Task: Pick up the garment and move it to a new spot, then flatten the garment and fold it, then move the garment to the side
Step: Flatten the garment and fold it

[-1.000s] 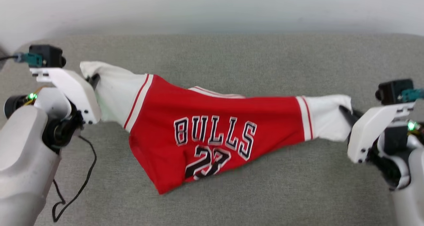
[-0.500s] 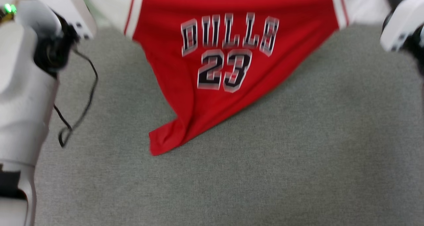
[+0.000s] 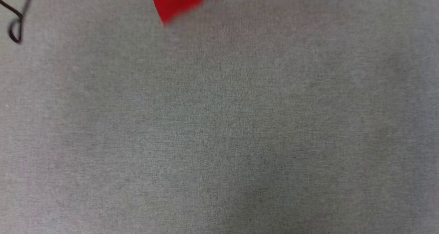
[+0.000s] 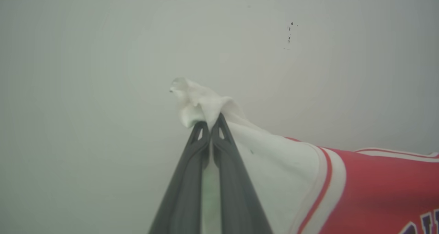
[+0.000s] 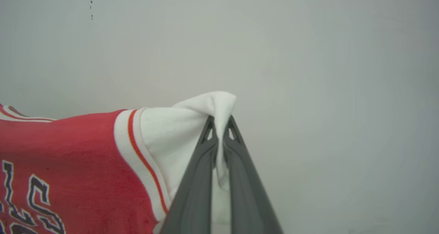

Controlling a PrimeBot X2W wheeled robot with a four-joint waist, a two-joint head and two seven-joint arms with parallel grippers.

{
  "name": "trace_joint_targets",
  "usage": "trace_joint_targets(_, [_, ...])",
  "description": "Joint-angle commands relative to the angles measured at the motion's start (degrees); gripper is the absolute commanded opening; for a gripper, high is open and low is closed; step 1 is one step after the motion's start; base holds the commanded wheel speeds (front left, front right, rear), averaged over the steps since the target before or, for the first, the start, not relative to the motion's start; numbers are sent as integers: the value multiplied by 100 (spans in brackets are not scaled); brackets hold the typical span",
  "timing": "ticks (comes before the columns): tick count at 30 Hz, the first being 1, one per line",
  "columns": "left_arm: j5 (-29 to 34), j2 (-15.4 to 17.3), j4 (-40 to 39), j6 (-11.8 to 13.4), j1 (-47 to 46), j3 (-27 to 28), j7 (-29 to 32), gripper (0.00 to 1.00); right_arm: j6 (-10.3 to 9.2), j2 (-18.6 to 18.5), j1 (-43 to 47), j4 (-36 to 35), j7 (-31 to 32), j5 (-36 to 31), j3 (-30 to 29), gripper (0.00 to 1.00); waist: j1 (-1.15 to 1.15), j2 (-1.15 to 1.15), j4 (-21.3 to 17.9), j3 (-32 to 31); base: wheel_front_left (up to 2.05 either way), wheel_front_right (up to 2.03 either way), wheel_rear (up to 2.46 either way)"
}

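Note:
The garment is held up in the air, stretched between both grippers. My left gripper (image 4: 211, 124) is shut on the bunched tip of one white sleeve, with the garment (image 4: 363, 189) running off to the right in the left wrist view. My right gripper (image 5: 220, 124) is shut on the other white sleeve, and the garment (image 5: 65, 151) hangs to the left with part of its black lettering showing. In the head view just the red bottom corner of the garment (image 3: 178, 1) shows at the top edge, above the grey fabric surface.
A grey fabric surface (image 3: 219, 124) spreads across the head view. A loop of black cable (image 3: 15, 28) lies at the top left. Both wrist views face a plain pale wall (image 4: 103, 56) with a few small dark specks.
The head camera has tilted down, so the garment and both arms have slid up out of the picture. The garment now hangs higher, with just its red corner left at the top.

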Motion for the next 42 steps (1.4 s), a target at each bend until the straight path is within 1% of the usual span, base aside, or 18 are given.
trace_joint_targets(1, [39, 25, 40, -35, -155, 23, -125, 0, -8, 32, -225, 102, -126, -49, -1, 0, -1, 0, 14, 229, 0, 0, 0])
trace_joint_targets(7, [138, -5, 190, -145, -619, -23, -344, 0, -8, 50, -881, 574, -451, -37, 200, 0, -1, 0, 48, 517, 0, 0, 0])
trace_joint_targets(10, [131, -49, 302, -195, -637, -38, -417, 0, -7, 64, -972, 811, -562, 44, 307, 0, -1, 0, 62, 675, 0, 0, 0])
trace_joint_targets(18, [4, -245, 637, -369, -344, -56, -576, 0, -7, 122, -836, 1452, -792, 356, 676, 0, -1, 0, 92, 986, 0, 0, 0])
trace_joint_targets(24, [-156, -287, 812, -560, 121, -3, -668, 0, -7, 119, -498, 1701, -894, 750, 975, 0, -1, 0, 89, 911, 0, 0, 0])
trace_joint_targets(29, [-287, -212, 728, -662, 992, 45, -705, 0, -7, 27, 339, 1560, -1053, 1222, 1337, 0, -1, 0, 47, 441, 0, 0, 0])
trace_joint_targets(30, [-287, -212, 728, -662, 992, 45, -705, 0, -7, 27, 339, 1560, -1053, 1222, 1337, 0, -1, 0, 47, 441, 0, 0, 0])
trace_joint_targets(33, [-377, -146, 474, -679, 1699, 152, -713, 0, -7, -29, 1086, 1300, -1071, 1561, 1563, 0, -1, 0, 25, 60, 0, 0, 0])
trace_joint_targets(38, [-602, -139, -230, -693, 3343, 538, -710, 0, -7, -242, 2636, 700, -969, 1999, 1871, 0, -1, 0, -11, -756, 0, 0, 0])
trace_joint_targets(41, [-579, -140, -731, -682, 4435, 747, -711, 0, -7, -357, 3610, 279, -798, 2236, 1904, 0, -1, 0, -38, -1190, 0, 0, 0])
trace_joint_targets(42, [-537, -150, -857, -630, 4828, 813, -711, 0, -8, -426, 3943, 166, -764, 2268, 1869, 0, -1, 0, -42, -1345, 0, 0, 0])
